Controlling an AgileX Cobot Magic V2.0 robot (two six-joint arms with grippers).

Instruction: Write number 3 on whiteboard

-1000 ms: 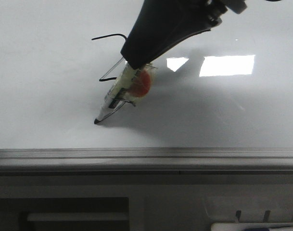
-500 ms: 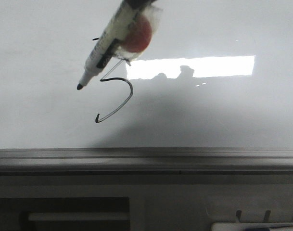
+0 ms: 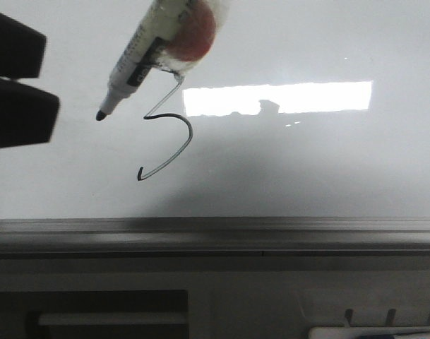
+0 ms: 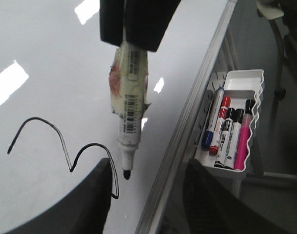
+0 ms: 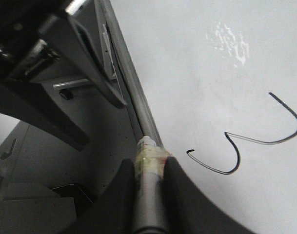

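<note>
Grey metal rail [image 3: 215,233] low in frame, left gripper [image 4: 143,195] spread empty, right gripper [image 5: 149,168] clamping marker [image 3: 140,49] tilted off whiteboard [image 3: 327,169], number 3 [image 3: 174,138] centre-left, top hidden behind marker.

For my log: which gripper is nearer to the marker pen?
Right: the right gripper clamps the marker pen. The left gripper stands open, apart, left of its tip.

Handwritten number 3 [image 3: 169,138] on whiteboard [image 3: 306,169]
</note>
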